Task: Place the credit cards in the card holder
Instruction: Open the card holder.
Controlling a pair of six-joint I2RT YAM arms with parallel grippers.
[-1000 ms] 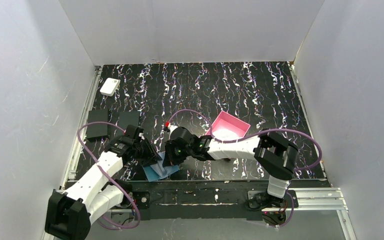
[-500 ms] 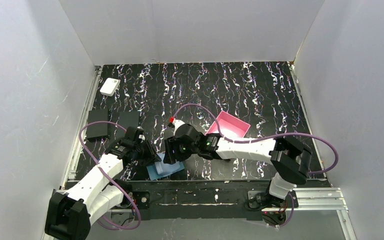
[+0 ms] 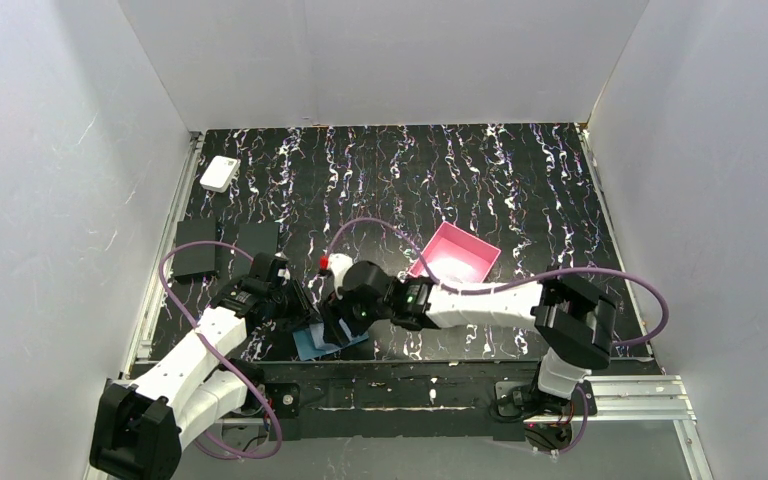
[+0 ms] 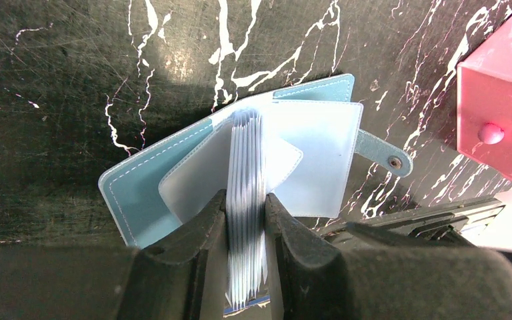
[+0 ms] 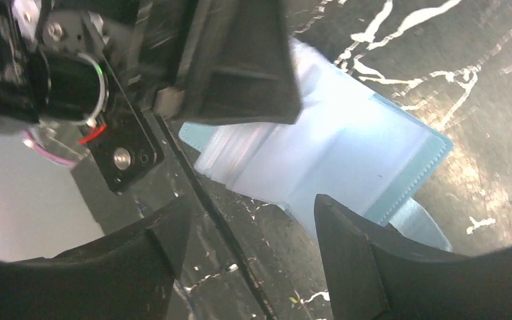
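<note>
Open on the tabletop near the arms, the card holder has its pale sleeves pinched by the left claw. The right claw hovers spread and empty just beside it. Whether any credit cards are sleeved yet is unclear.

The black, white-veined table carries a white box far left, two black slabs nearer, a pink tray right of centre, and the open card holder at the near edge.

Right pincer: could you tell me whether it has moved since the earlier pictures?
Yes: the right pincer has risen slightly, turned and opened, staying in about the same place in the top view.
</note>
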